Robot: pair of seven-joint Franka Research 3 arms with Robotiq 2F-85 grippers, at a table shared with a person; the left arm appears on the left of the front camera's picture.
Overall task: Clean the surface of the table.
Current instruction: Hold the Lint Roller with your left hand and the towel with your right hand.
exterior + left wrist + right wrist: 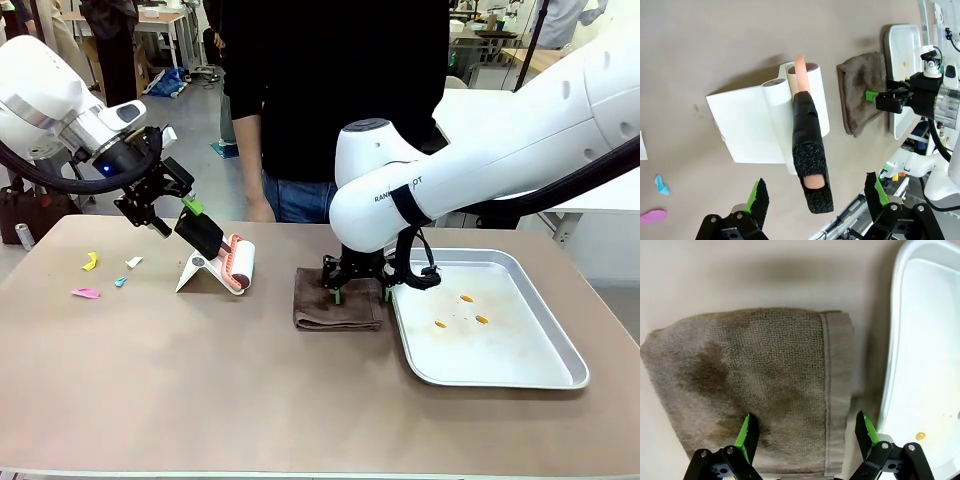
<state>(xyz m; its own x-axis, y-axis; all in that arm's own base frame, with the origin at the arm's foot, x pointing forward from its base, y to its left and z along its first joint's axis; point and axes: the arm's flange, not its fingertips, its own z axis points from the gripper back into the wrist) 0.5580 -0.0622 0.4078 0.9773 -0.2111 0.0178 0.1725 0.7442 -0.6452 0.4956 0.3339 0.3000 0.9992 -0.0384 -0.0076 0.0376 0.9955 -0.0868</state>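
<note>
The left wrist view shows the left hand (815,186) spread wide, its green pads standing off either side of the black-wrapped handle (807,145) of a lint roller (807,95) (neither pad touches it). From the front that gap is hard to read. The roller rests on a white holder (747,125) on the taupe tabletop (200,380).

The right wrist view has the right hand (806,432) spread as well, low over a brown towel (755,380) with darker stains. In the front view the arm's wrist hides the towel's far edge. Just beside the towel, on its right, sits a silver tray (545,375) holding orange crumbs (466,299).

Left of the roller lie a yellow scrap (90,262), a white scrap (133,262), a teal scrap (120,282) and a pink scrap (86,293). A person (330,90) in black stands at the far edge.
</note>
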